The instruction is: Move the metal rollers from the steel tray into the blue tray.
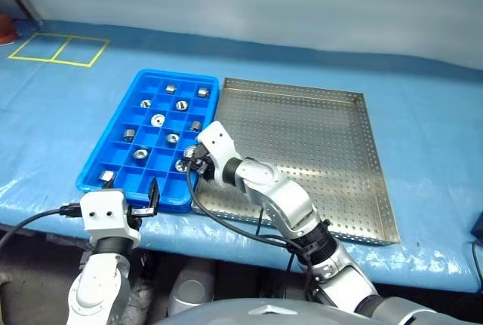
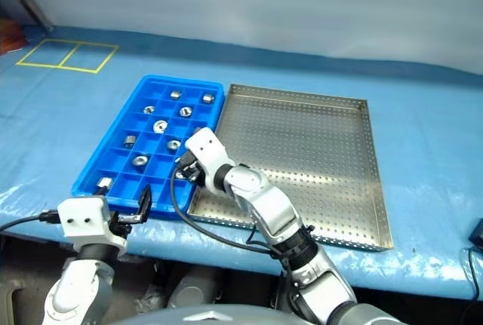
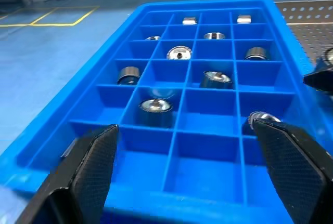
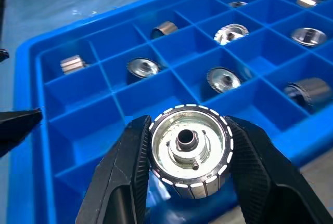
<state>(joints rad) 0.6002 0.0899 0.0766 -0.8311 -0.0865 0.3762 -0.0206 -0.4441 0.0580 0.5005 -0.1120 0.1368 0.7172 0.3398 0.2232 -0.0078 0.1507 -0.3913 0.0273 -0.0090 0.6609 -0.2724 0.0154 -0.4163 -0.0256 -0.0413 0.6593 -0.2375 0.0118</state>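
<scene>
Over the blue tray (image 4: 31, 78), the right end effector (image 4: 188, 146) grips a roller (image 4: 188, 151); left end effector (image 3: 182, 167) gapes. Next: lower into a vacant compartment, release.

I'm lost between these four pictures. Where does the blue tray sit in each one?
Left eye view: the blue tray lies left of centre, beside the steel tray.
Right eye view: left of centre again.
Left wrist view: it spreads across the middle.
Right wrist view: it lies behind the gripped roller, its rim here.
Shared landmark: the metal rollers in its compartments.
</scene>
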